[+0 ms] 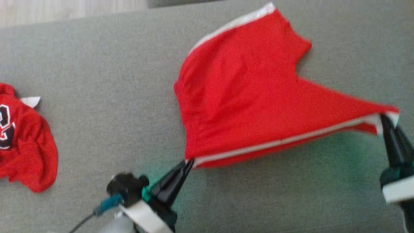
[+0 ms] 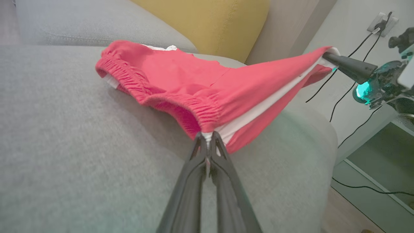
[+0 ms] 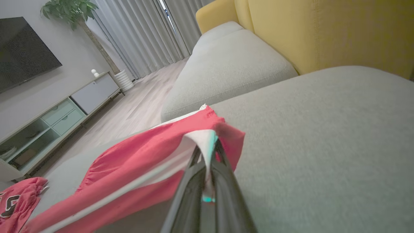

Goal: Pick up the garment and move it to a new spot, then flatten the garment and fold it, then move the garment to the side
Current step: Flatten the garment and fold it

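Grey sofa cushion with red shorts and, well apart, crumpled red jersey.

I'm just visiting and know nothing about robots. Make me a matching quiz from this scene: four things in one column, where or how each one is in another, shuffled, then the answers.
1. red shorts with a white side stripe
2. crumpled red jersey with black-and-white lettering
3. left gripper
4. right gripper

A. shut on the shorts' elastic waistband corner
B. lying untouched at the robot's left on the grey fabric sofa
C. shut on the stripe's far end
D. near edge pulled taut between the two grippers

Pairs: 1-D, 2-B, 3-A, 4-C
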